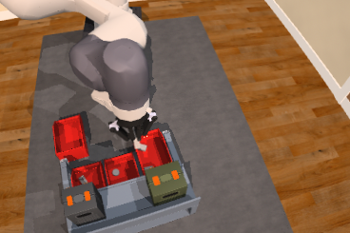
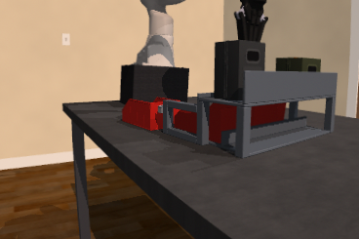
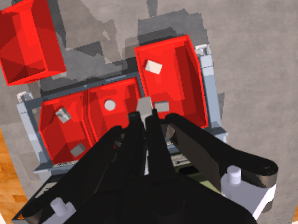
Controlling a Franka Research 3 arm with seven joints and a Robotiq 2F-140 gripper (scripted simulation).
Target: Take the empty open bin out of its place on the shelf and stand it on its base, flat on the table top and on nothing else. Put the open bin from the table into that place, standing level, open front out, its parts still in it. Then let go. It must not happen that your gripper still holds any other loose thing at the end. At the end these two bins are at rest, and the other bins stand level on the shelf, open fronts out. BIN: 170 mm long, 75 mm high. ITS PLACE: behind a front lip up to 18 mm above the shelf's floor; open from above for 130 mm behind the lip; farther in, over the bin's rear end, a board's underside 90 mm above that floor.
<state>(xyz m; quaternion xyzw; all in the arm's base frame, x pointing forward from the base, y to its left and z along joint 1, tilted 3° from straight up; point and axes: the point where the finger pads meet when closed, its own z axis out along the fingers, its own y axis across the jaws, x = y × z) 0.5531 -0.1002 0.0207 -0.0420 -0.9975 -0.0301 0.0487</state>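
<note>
The arm (image 1: 119,66) partly hides the shelf's (image 1: 190,203) front lip (top view).

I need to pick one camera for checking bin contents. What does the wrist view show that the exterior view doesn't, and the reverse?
Only the wrist view looks down into the red bins on the shelf, showing small parts in them, and into the bin on the table. Only the exterior view shows the shelf's height. Both show the shut claw above the shelf.
</note>
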